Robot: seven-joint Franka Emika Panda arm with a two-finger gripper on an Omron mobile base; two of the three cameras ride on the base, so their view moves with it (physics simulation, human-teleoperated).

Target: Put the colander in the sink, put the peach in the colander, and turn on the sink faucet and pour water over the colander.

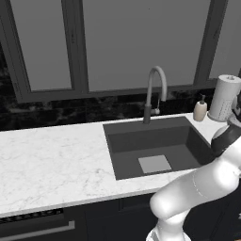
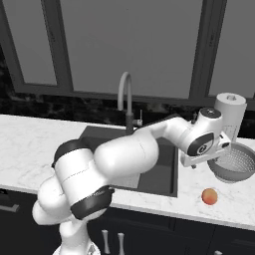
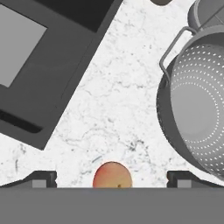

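So the arm is reaching out over the white marble counter (image 2: 30, 139) to the right of the sink (image 2: 164, 174), and its gripper (image 3: 111, 179) is hanging there with the jaws spread about as wide as they go, nothing caught between them. The colander (image 2: 233, 162) is sitting upright on the counter right of the sink, just in front of the paper towel roll (image 2: 230, 117). The peach (image 2: 209, 196) is lying on the counter too, nearer the front edge than the colander and a bit closer to the sink, not touching either. In the hand view the peach is showing up between the fingertips (image 3: 43, 178). The sink faucet (image 1: 154, 92) is standing behind the sink with the soap dispenser (image 1: 200, 109) to its right.
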